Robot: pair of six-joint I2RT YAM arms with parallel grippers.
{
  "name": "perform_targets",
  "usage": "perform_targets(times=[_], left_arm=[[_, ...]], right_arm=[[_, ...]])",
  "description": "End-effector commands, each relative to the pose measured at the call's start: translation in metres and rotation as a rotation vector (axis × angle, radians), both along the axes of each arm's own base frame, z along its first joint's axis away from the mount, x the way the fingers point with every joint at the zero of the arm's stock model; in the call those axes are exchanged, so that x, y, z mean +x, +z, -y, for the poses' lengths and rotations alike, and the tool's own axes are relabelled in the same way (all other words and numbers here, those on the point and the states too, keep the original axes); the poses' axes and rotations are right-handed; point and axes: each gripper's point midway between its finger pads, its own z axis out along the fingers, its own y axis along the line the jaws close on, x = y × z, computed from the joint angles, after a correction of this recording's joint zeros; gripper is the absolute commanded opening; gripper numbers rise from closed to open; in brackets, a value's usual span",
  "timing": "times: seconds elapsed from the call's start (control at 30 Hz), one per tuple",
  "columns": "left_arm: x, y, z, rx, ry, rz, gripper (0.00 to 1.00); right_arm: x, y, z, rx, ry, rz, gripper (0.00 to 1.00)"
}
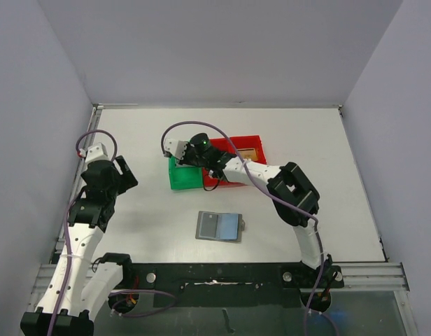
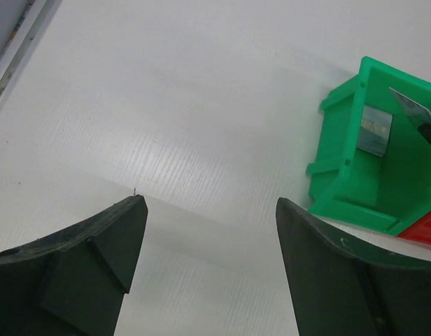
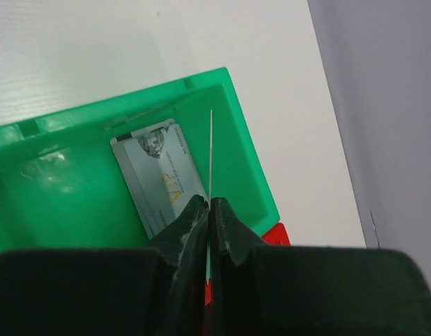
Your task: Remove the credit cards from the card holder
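Observation:
The card holder (image 1: 219, 226) lies open and flat on the table, with bluish-grey pockets facing up. A silvery-grey credit card (image 3: 159, 178) lies inside the green bin (image 3: 61, 189); it also shows in the left wrist view (image 2: 374, 131). My right gripper (image 3: 209, 203) is shut on a second thin card (image 3: 210, 154), seen edge-on, and holds it above the green bin's inside. In the left wrist view this card (image 2: 411, 108) looks dark grey. My left gripper (image 2: 208, 203) is open and empty, over bare table left of the green bin (image 2: 355, 182).
A red bin (image 1: 247, 150) stands right against the green bin (image 1: 184, 176) at the middle back of the table. Grey walls close off the left, back and right sides. The arm bases sit at the near edge.

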Motion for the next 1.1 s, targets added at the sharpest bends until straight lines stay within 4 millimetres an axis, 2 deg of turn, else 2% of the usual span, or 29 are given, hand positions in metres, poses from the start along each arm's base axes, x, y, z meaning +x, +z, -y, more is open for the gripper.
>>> perform_targets(times=[0.0,0.23,0.5,0.73,1.07], left_arm=[[0.008,0.017,-0.006,-0.005,0.033,0.082,0.75],[0.008,0.017,-0.006,-0.006,0.033,0.083,0.75],[0.008,0.017,-0.007,-0.006,0.035,0.084,0.75],[0.008,0.018,-0.007,-0.006,0.038,0.085,0.75],[0.007,0.019,-0.009,-0.005,0.045,0.091,0.75]], right_arm=[[0.025,0.026,0.001,-0.027,0.0,0.109,0.0],[0.033,0.011,-0.011,-0.061,0.022,0.096,0.0],[0.036,-0.012,-0.01,-0.15,0.02,0.088,0.01],[0.044,-0.025,-0.011,-0.213,0.019,0.099,0.01],[0.045,-0.045,-0.016,-0.273,0.016,0.102,0.04]])
